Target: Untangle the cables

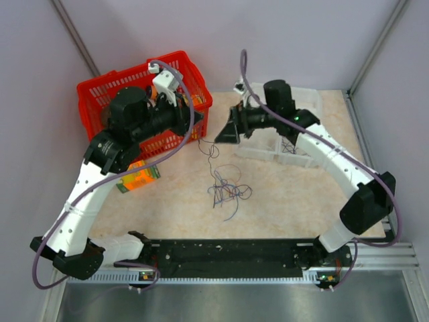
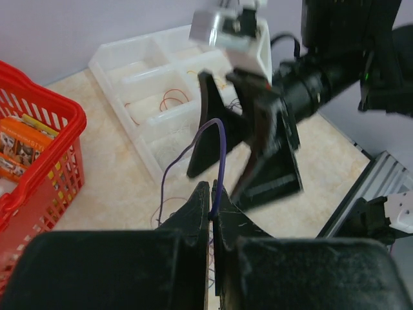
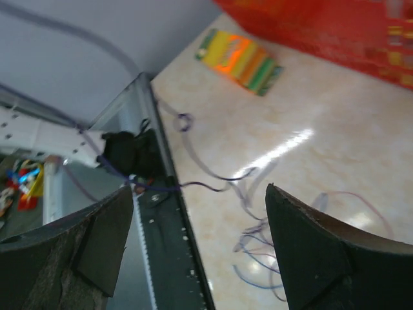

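A pale table (image 1: 288, 194) is shown from above, with two claws raised over its middle, their tips close together. Behind the left claw (image 1: 196, 129) stands a red basket (image 1: 100, 90). Behind the right claw (image 1: 226, 134) stands a clear tray (image 1: 258, 151) divided into compartments. Below both claws and nearer the arm bases, the cables (image 1: 224, 189) lie on the table in a loose knot of thin looping strands, purple, blue and dark. One purple wire (image 2: 221, 152) is drawn up from the knot to the left claw.

Trouble is likely if this wire is pulled higher. The whole knot may be dragged along rather than loosened, since its loops seem hooked through one another. The wire is also very thin and could slip out of the pinch. The raised strand could also be snagged by the right claw, which is so near, or several strands could be caught at once if that claw is closed low over the knot.

The left claw's jaws are pressed together on the purple wire, which arches up out of the tips. The right claw's fingers (image 3: 310, 258) are spread wide, and nothing is held between them. The view there is blurred, so whether the wire brushes one finger cannot be told.
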Controlling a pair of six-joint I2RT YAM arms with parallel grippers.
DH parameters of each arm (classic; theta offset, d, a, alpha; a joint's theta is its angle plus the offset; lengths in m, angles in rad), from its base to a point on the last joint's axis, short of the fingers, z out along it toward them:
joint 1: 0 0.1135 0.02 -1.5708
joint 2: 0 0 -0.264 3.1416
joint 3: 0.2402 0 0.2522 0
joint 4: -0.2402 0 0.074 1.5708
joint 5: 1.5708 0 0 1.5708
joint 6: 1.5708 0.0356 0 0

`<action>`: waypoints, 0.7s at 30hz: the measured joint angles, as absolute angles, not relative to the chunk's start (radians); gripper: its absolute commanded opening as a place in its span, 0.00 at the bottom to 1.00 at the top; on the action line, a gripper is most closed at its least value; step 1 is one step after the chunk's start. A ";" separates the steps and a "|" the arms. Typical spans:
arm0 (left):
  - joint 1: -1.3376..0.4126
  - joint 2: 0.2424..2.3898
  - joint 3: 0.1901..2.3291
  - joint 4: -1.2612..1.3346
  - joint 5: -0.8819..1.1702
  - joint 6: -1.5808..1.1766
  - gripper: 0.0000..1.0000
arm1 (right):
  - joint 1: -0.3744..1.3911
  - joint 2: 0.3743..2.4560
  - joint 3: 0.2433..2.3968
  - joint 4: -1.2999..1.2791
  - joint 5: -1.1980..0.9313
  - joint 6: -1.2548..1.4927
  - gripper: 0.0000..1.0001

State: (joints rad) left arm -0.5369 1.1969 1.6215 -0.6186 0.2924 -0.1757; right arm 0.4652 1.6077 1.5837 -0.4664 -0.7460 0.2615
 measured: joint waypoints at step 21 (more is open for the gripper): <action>-0.505 1.181 1.600 -0.575 0.424 -0.333 0.00 | 0.672 1.494 1.293 -0.223 -0.379 0.262 0.84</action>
